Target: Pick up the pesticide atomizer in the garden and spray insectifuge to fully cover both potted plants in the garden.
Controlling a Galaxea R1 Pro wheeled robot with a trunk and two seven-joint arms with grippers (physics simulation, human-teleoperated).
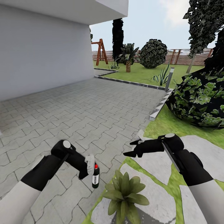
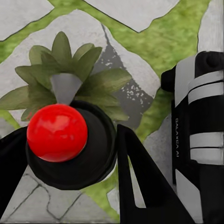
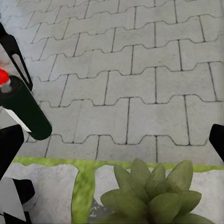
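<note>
The pesticide atomizer (image 1: 95, 178) is a dark bottle with a white label and a red top, hanging upright just above the paving edge. My left gripper (image 1: 89, 168) is shut on it. In the left wrist view the red top (image 2: 57, 132) sits between the two black fingers (image 2: 140, 177). A potted plant (image 1: 124, 190), a low rosette of pointed green leaves, sits on a stepping stone just right of and below the bottle, and its leaves (image 2: 65, 77) lie beyond the bottle. My right gripper (image 1: 132, 148) hovers open above the plant (image 3: 154, 193), empty, with the bottle (image 3: 24, 111) off to one side.
Grey interlocking paving (image 1: 87, 109) spreads left and ahead, bounded by a white building wall (image 1: 43, 46). A big leafy bush (image 1: 199, 99) stands close on the right, with a grey bollard (image 1: 169, 79) and a kerb (image 1: 158, 109) beyond it. Stepping stones (image 1: 161, 186) lie in the lawn.
</note>
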